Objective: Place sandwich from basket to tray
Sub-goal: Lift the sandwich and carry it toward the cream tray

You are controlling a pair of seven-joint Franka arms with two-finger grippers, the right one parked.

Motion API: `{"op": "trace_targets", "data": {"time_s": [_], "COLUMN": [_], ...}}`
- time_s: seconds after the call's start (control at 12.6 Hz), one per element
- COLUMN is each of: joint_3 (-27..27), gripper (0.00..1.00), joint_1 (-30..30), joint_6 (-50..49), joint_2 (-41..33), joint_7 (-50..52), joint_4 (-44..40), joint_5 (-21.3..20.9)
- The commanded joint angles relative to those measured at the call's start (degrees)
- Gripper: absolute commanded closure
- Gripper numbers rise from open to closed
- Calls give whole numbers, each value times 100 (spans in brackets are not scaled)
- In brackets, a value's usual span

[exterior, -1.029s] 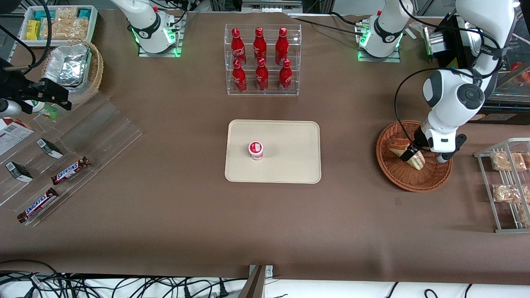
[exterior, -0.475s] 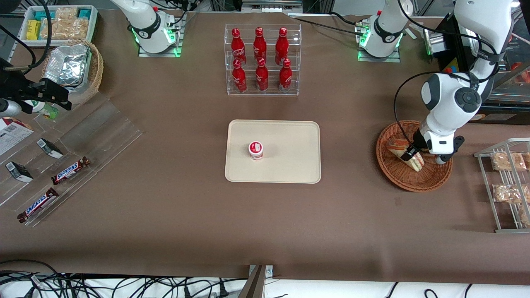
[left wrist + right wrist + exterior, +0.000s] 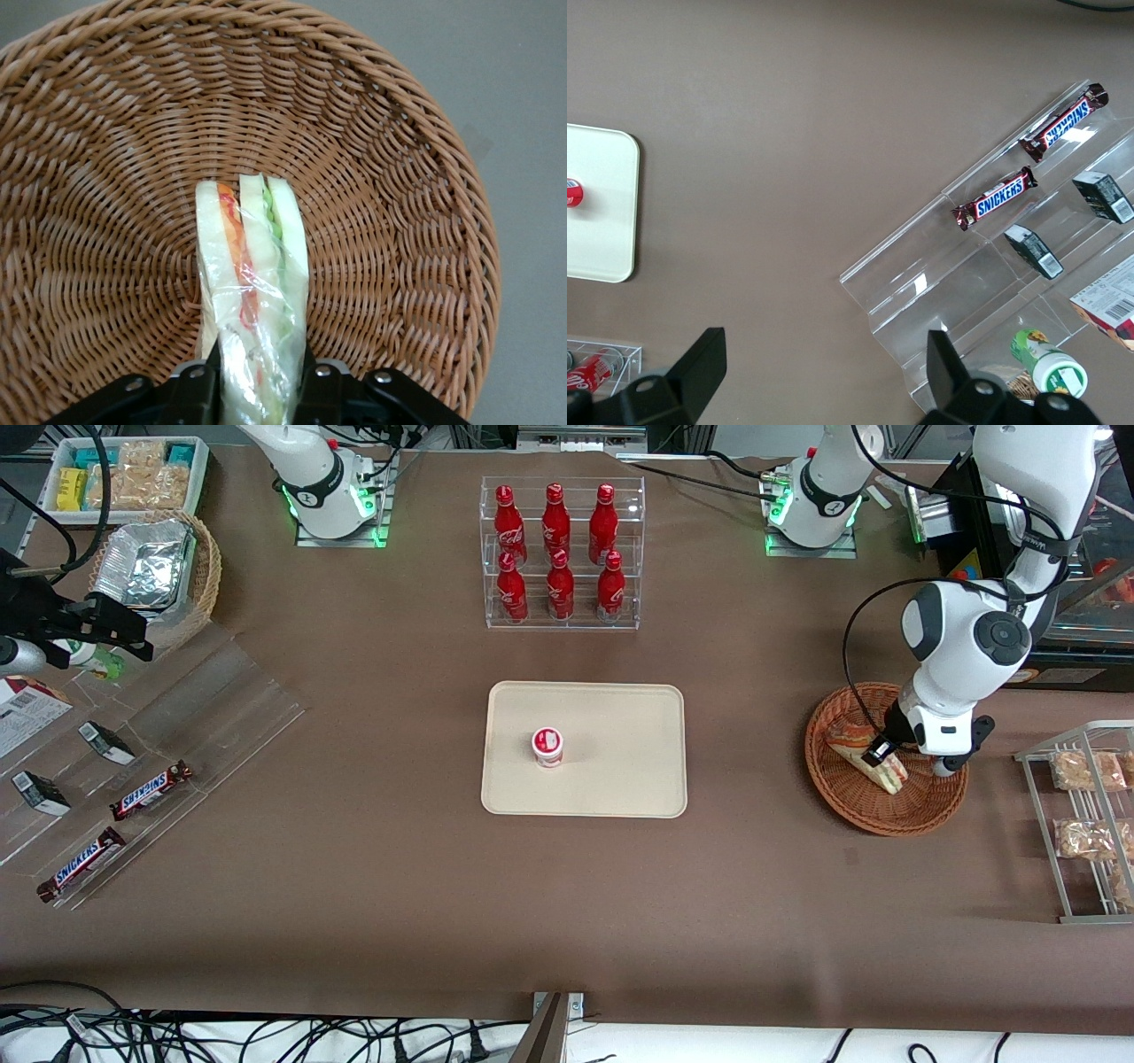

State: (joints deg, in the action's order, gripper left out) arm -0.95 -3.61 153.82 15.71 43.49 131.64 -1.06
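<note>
The sandwich, a clear-wrapped wedge of white bread with red and green filling, lies in the reddish-brown wicker basket toward the working arm's end of the table. My left gripper is down inside the basket, shut on the sandwich. Its black fingers press the wrap from both sides. The cream tray lies mid-table with a small red-lidded cup standing on it.
A clear rack of red bottles stands farther from the camera than the tray. A wire rack with snack packets sits beside the basket. Toward the parked arm's end are an acrylic stand with Snickers bars and a tan basket with foil trays.
The left arm's wrist has shifted slightly and come down a little; the gripper, open before, has closed on the sandwich in the basket.
</note>
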Motion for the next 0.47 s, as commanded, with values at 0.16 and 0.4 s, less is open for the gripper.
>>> {"op": "trace_targets", "data": {"time_s": [0.16,0.4], "joint_3": [-169,-362], "gripper": [100,100], "joint_1": [-8,9], "joint_6": [-1692,-3135], "joint_2": [-727,-727], "joint_7": [-314,-569], "joint_4": [-672,-1717], "joint_5": [-158,-158]}}
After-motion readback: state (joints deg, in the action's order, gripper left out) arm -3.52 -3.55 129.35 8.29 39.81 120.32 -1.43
